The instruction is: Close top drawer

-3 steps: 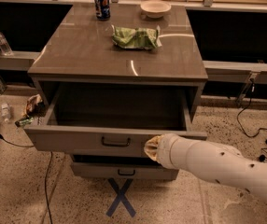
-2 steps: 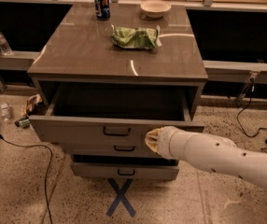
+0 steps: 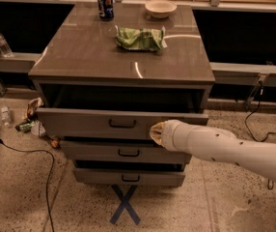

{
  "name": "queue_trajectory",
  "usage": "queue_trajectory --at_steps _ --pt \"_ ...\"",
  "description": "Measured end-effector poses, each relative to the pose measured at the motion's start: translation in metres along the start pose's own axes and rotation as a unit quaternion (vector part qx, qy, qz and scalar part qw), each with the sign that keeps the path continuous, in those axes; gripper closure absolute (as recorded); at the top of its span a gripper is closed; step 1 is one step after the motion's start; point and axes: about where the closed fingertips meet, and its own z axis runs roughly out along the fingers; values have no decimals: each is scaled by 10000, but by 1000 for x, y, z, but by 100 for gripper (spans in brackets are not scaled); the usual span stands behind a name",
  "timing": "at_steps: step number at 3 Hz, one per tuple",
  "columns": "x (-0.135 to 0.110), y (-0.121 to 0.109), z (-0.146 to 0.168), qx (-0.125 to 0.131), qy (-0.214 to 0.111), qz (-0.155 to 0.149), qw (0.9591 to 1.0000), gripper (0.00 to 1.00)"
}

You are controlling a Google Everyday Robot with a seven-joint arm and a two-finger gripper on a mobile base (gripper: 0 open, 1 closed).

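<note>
The top drawer (image 3: 89, 123) of the grey-brown cabinet stands a little way out, its tall plain front carrying a small dark bar handle (image 3: 122, 125) at the centre. A narrow dark gap of its inside shows under the cabinet top. My gripper (image 3: 155, 132) at the end of the white arm (image 3: 215, 146) is against the drawer front, right of the handle. The arm reaches in from the lower right.
Two shorter drawers (image 3: 126, 152) sit below, slightly out. On the cabinet top (image 3: 80, 52) are a blue can (image 3: 105, 4), a white bowl (image 3: 160, 7) and a green chip bag (image 3: 140, 37). Bottles and litter (image 3: 32, 122) lie on the floor at left. A blue tape X (image 3: 124, 204) marks the floor.
The top drawer has slid back into the cabinet, from wide open to slightly out. My gripper and arm have moved forward with the drawer front.
</note>
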Motion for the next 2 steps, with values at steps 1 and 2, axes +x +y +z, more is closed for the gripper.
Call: queue_trajectory --at_steps 1,2 --pt "21 -23 14 207 145 -140 9996 100" --pt "25 -26 10 166 147 -66 9997 100"
